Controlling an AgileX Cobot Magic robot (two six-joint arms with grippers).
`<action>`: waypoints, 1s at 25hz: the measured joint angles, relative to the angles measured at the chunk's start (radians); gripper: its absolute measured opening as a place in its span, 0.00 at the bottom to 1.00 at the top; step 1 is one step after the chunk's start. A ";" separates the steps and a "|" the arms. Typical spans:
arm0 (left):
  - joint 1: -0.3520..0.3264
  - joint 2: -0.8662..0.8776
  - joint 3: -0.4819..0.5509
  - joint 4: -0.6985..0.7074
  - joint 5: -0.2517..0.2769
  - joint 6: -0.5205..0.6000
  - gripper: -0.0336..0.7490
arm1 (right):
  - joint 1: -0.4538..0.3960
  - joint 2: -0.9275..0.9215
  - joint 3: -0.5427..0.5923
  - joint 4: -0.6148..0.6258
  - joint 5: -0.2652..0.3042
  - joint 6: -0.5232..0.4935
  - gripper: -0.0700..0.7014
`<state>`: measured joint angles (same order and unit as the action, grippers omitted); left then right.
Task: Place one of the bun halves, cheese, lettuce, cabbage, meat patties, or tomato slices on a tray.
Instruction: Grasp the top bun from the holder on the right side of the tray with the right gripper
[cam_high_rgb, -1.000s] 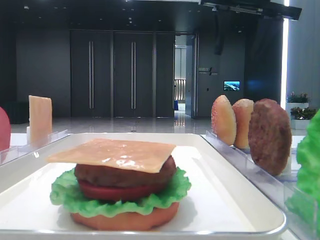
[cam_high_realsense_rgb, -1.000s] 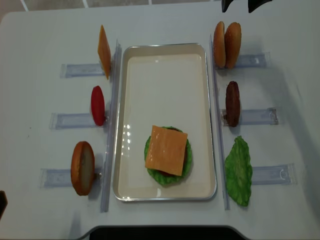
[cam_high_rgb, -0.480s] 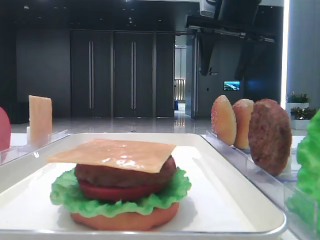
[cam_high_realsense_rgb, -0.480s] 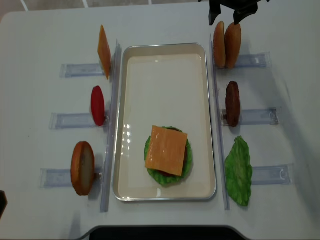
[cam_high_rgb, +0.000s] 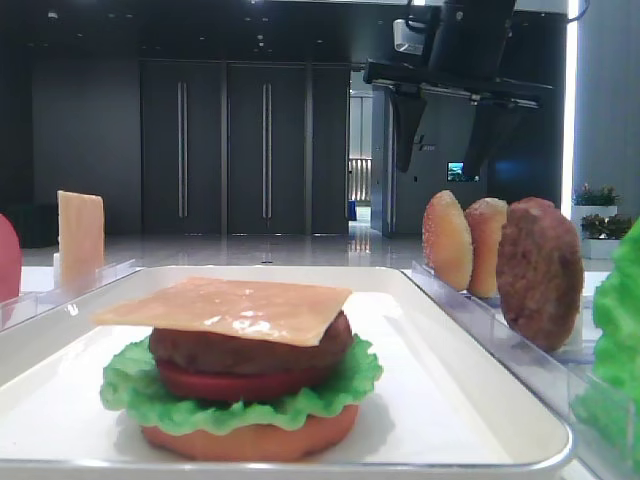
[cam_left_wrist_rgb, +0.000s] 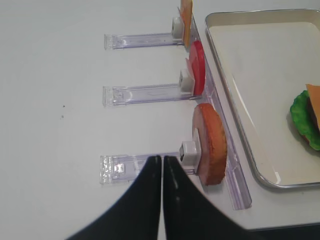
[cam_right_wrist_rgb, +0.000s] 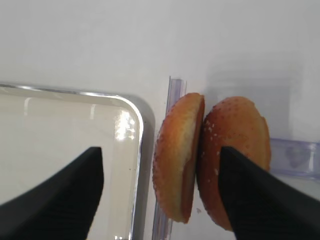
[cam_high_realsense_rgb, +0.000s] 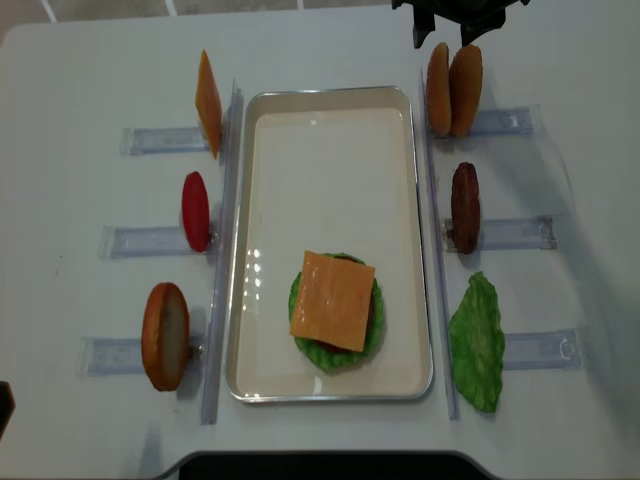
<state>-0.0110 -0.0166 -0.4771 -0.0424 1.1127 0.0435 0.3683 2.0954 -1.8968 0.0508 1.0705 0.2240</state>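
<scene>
While the white tray (cam_high_realsense_rgb: 330, 150) filled the middle of the table in the overhead view, a part-built burger sat toward its six o'clock end: a flat bottom bun (cam_high_rgb: 250, 440), ruffled green lettuce (cam_high_rgb: 125, 385), a red tomato slice (cam_high_rgb: 230, 385), a dark meat patty (cam_high_rgb: 240, 350) and a square of cheese (cam_high_realsense_rgb: 332, 299) on top. Clear slotted racks (cam_high_realsense_rgb: 160, 139) lay at the tray's nine and three o'clock sides. On the nine o'clock side stood a spare cheese slice (cam_high_realsense_rgb: 208, 103), a spare tomato slice (cam_high_realsense_rgb: 195, 211) and an orange bun half (cam_high_realsense_rgb: 165, 335). On the three o'clock side stood a spare patty (cam_high_realsense_rgb: 465, 207) and a loose lettuce leaf (cam_high_realsense_rgb: 477, 343), with two bun halves on edge, touching each other, at about one o'clock. The inner of these, the half nearer the tray, appeared to be the piece wanted. The right gripper (cam_right_wrist_rgb: 160, 195) hung above the pair with its fingers spread wide, holding nothing, one finger over the tray corner and the other over the outer bun. The left gripper (cam_left_wrist_rgb: 162, 167) rested apart at the table's seven o'clock edge, fingers pressed together and empty. The step in hand looked like the approach to the inner bun half. The next move would likely call for lowering and shifting so the fingers straddled only that half, not its neighbour.
</scene>
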 joint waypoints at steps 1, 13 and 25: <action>0.000 0.000 0.000 0.000 0.000 0.000 0.04 | 0.000 0.004 0.000 -0.001 0.000 0.000 0.69; 0.000 0.000 0.000 0.000 0.000 0.000 0.04 | 0.000 0.046 -0.002 -0.002 0.028 -0.001 0.69; 0.000 0.000 0.000 0.000 0.000 0.000 0.04 | 0.000 0.054 -0.004 0.017 0.024 0.000 0.69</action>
<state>-0.0110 -0.0166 -0.4771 -0.0424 1.1127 0.0435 0.3683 2.1489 -1.9005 0.0674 1.0946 0.2241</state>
